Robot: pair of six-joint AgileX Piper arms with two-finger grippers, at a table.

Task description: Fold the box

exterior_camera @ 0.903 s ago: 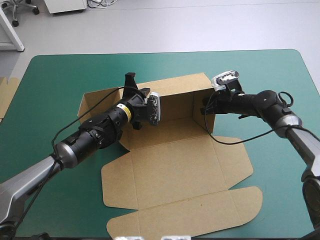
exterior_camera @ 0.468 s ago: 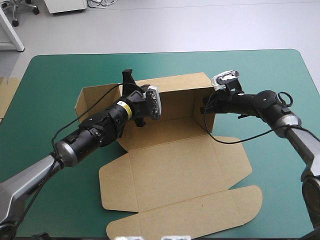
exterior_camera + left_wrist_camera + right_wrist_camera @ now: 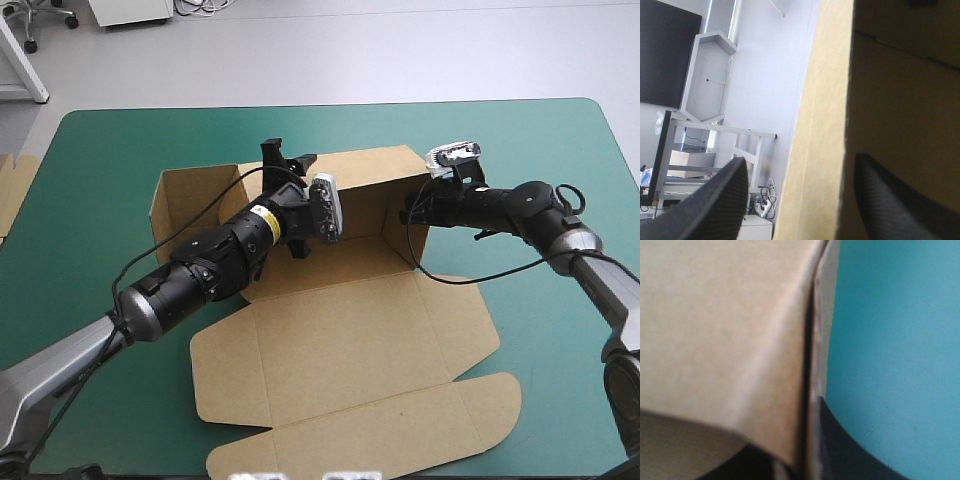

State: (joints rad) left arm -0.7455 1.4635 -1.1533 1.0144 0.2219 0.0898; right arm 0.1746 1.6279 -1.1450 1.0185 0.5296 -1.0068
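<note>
From where I stand, the flat-cut sheet of brown cardboard, the box, lies about the middle of the table with the teal-green cover and is only partly formed. Its back wall stands upright towards 12 o'clock. A side wall is raised at about 9 o'clock of the sheet, and another side wall at 3 o'clock. The floor panel and the long lid flap lie flat on the cover, reaching to 6 o'clock near the table's front edge.

The left gripper comes in from about 8 o'clock, and its arm slants over the left part of the box. It sits at the top edge of the back wall. In the left wrist view its two black fingers stand well apart with the wall's edge rising between them, one finger on each face and neither visibly pressing the board.

The right gripper reaches in from 3 o'clock to the corner where the back wall meets the right side wall. In the right wrist view its fingers are drawn nearly together with the thin board pinched between them, and teal-green cover shows just outside.

A strip of more brown board lies beside the table's edge at 9 o'clock.
</note>
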